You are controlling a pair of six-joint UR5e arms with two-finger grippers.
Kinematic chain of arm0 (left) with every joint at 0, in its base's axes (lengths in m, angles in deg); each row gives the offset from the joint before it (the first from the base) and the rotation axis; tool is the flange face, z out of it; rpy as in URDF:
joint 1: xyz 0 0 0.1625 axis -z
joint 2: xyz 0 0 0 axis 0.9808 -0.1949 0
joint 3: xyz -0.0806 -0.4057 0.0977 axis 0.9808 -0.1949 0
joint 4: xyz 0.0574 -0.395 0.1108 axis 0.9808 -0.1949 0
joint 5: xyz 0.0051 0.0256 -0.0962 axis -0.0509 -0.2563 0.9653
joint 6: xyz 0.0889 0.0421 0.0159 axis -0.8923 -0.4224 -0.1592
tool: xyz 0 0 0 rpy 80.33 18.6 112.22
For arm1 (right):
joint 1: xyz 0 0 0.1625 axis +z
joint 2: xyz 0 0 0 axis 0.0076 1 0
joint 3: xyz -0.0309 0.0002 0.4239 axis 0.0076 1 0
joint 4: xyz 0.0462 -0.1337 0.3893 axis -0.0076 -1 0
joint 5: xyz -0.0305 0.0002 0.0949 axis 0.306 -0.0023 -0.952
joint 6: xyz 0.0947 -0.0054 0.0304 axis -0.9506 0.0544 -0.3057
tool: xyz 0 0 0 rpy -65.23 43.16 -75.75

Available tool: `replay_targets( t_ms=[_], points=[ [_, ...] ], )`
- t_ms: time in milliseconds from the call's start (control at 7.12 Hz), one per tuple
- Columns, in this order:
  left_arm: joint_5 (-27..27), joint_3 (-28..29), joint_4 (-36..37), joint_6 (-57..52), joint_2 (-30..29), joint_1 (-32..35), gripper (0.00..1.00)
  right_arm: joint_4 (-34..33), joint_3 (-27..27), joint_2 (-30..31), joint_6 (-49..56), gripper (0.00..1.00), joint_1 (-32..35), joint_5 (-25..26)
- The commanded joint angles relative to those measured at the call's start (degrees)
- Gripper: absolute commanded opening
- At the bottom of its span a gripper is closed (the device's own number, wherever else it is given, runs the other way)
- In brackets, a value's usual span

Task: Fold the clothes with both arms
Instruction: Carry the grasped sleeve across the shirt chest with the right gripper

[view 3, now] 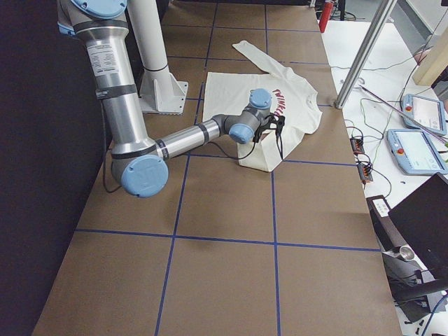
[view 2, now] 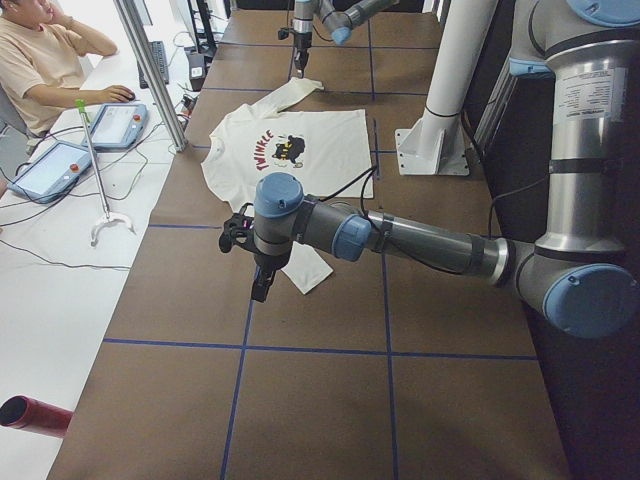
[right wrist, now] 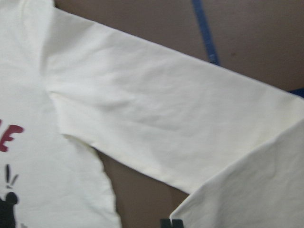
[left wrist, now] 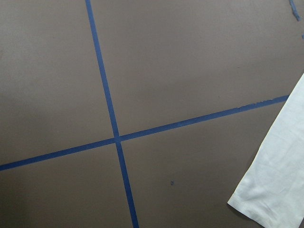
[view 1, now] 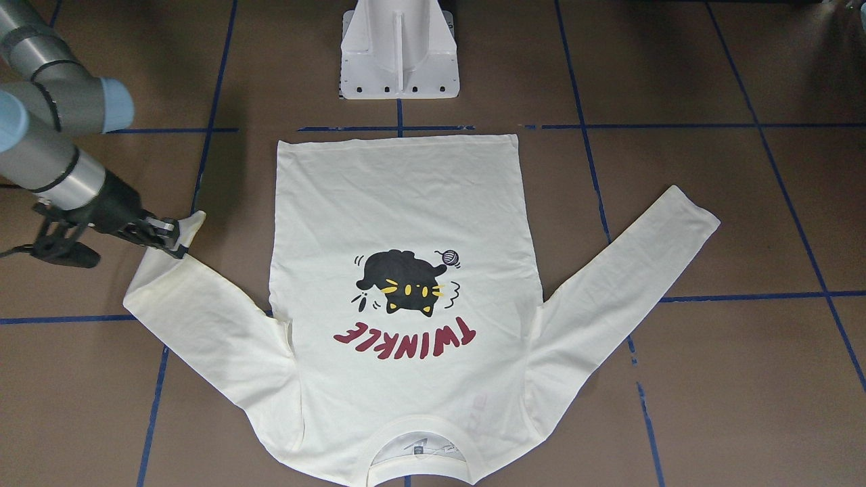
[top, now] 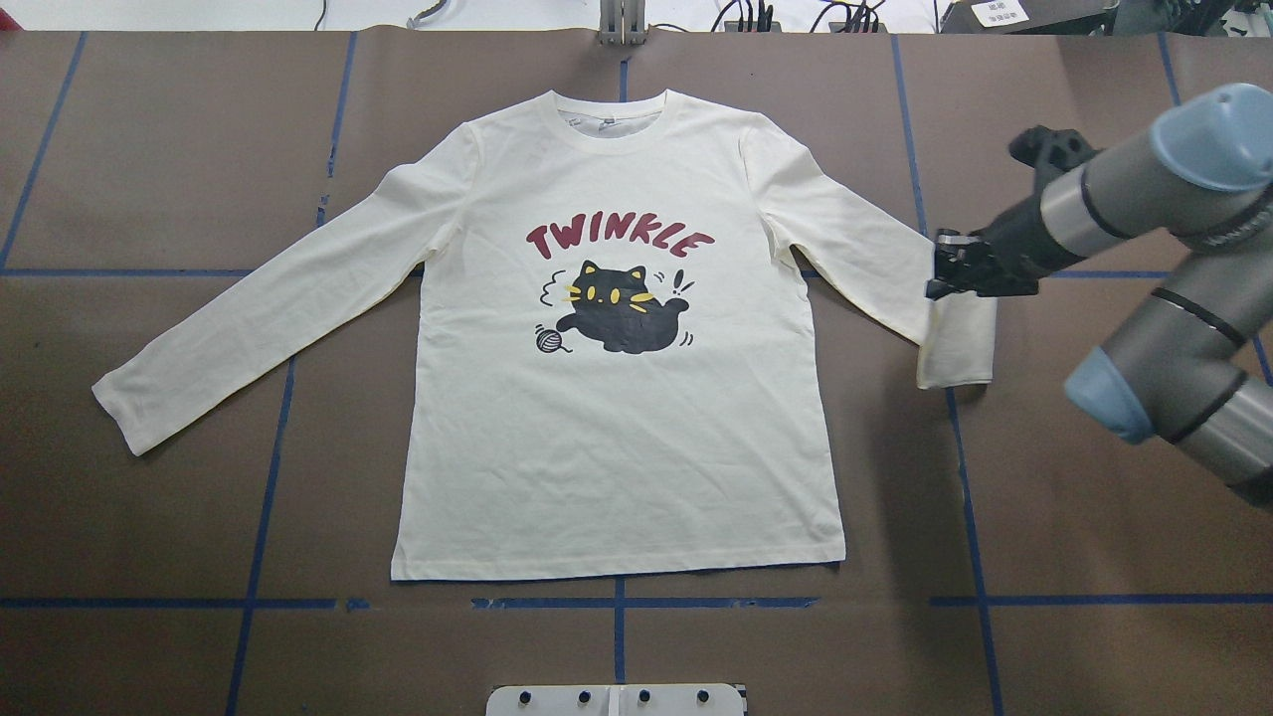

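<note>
The cream-white T-shirt (top: 617, 447) lies flat and face up on the brown table, with its cat print and "TWINKLE" lettering showing. My right gripper (top: 937, 276) is shut on the end of the sleeve on its side. That cuff (top: 957, 346) is lifted and doubled over the sleeve, as the front view also shows beside the same gripper (view 1: 177, 238). The other sleeve (top: 229, 318) lies stretched out flat. My left gripper (view 2: 260, 288) hangs well above the table beside that sleeve's cuff (view 2: 310, 275). It shows only in the left side view, so I cannot tell if it is open.
The white pedestal base (view 1: 399, 47) stands behind the shirt's hem. Blue tape lines (left wrist: 114, 137) grid the table. A seated person (view 2: 40, 60) and control tablets (view 2: 55, 165) are beyond the table's far edge, near a metal post (view 2: 150, 70).
</note>
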Motion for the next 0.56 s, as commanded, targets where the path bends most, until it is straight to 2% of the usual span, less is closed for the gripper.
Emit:
replay_targets(
  t_ms=[0, 140, 281, 421],
  points=[
    [0.1, -0.6, -1.7, 0.5, -0.7, 0.0, 0.99, -10.2, 6.9, -24.0, -8.4, 0.00, -4.5, 8.2],
    [0.1, -0.6, -4.2, 0.6, -0.7, 0.0, 0.99, -9.3, 16.0, -35.2, -10.6, 0.00, -9.7, 15.5],
    [0.1, -0.6, -5.9, 0.6, -0.9, -0.1, 0.99, -4.4, 25.1, -42.4, -10.8, 0.00, -15.3, 22.0],
    [0.1, -0.7, -6.4, 0.5, -1.0, -0.1, 0.99, 2.2, 31.8, -45.5, -10.8, 0.00, -21.8, 31.2]
  ],
)
